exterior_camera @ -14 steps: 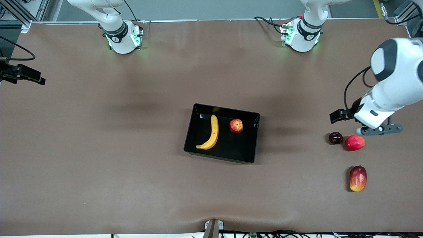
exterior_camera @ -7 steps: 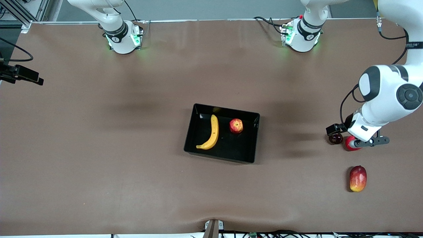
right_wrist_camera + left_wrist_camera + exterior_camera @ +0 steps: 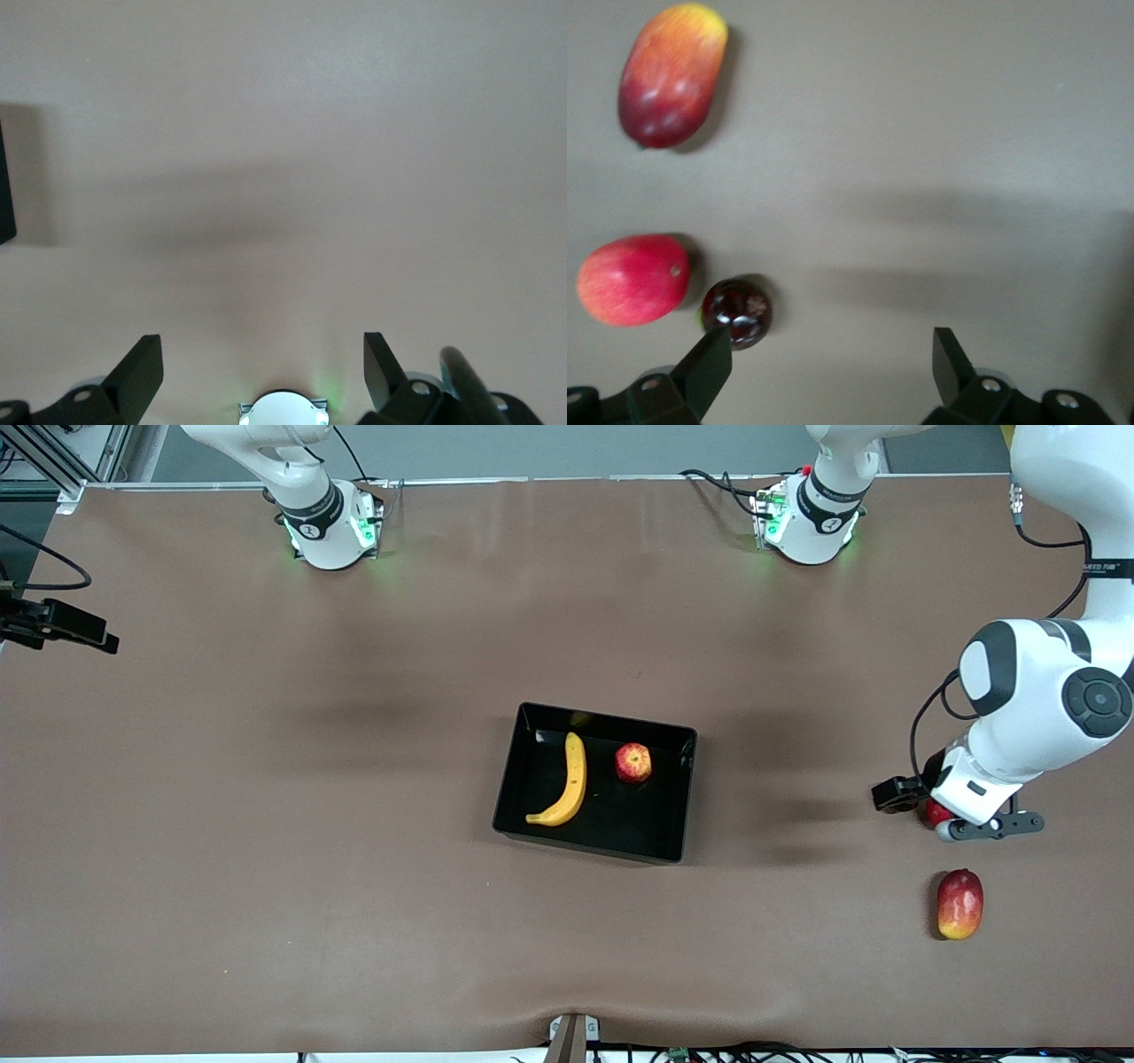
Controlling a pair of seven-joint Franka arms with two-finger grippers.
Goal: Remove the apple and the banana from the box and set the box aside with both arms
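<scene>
Now you are seeing the banana [image 3: 563, 783] and apple [image 3: 633, 763] lying in the box [image 3: 681, 815]; toward the left arm's end from it, the left gripper [image 3: 830, 363] is hanging released over a purple fruit [image 3: 736, 312]. The right gripper [image 3: 263, 365], also released, is waiting.

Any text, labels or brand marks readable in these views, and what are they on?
Printing on a band of the left arm: too small to read.
Round marks on both arm bases: too small to read.
Banana, apple, box: no text.
Wrist views: none.
</scene>
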